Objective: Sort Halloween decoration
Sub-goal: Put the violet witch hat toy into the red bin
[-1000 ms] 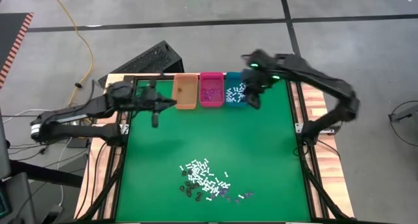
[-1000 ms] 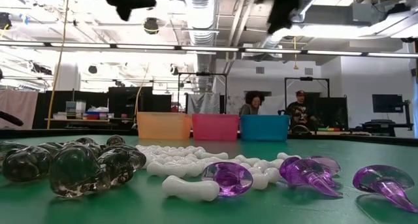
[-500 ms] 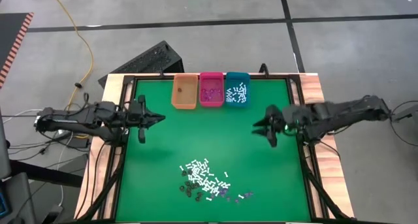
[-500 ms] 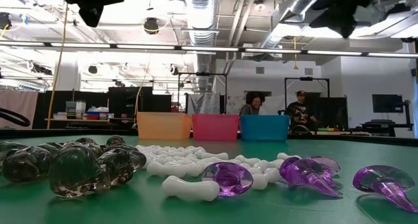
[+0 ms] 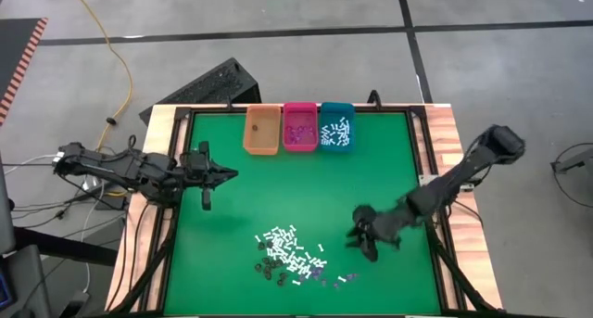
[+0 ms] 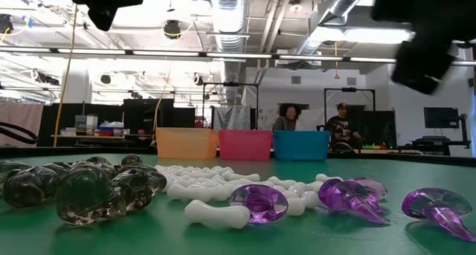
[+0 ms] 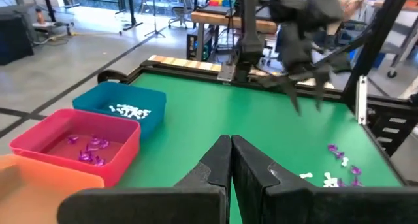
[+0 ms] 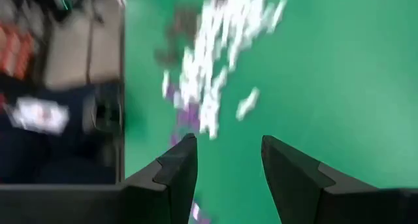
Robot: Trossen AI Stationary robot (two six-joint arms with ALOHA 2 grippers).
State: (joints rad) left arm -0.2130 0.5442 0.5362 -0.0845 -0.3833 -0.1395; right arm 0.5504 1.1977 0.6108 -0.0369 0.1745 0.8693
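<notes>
The Halloween decoration lies as a loose pile (image 5: 292,258) of tiny white sticks, purple bits and dark bits on the green mat near the table's front edge. The low view shows dark pieces (image 6: 82,188), white sticks (image 6: 216,194) and purple pieces (image 6: 349,197) up close. My right gripper (image 5: 359,242) hangs open just right of the pile, slanting down at it (image 8: 225,160), with nothing between its fingers. My left gripper (image 5: 227,174) is shut and empty (image 7: 230,153), level above the mat's left side.
Three bins stand in a row at the far edge: an orange one (image 5: 261,131), a pink one (image 5: 299,126) holding purple bits and a teal one (image 5: 335,126) holding white sticks. Bare green mat (image 5: 306,193) lies between bins and pile. People sit behind the table (image 6: 288,117).
My right gripper has swung from above the teal bin toward the table's right edge, then toward the near edge and down, ending beside the pile, still open. My left gripper has drawn back from the orange bin toward the near edge. The pile has not moved.
</notes>
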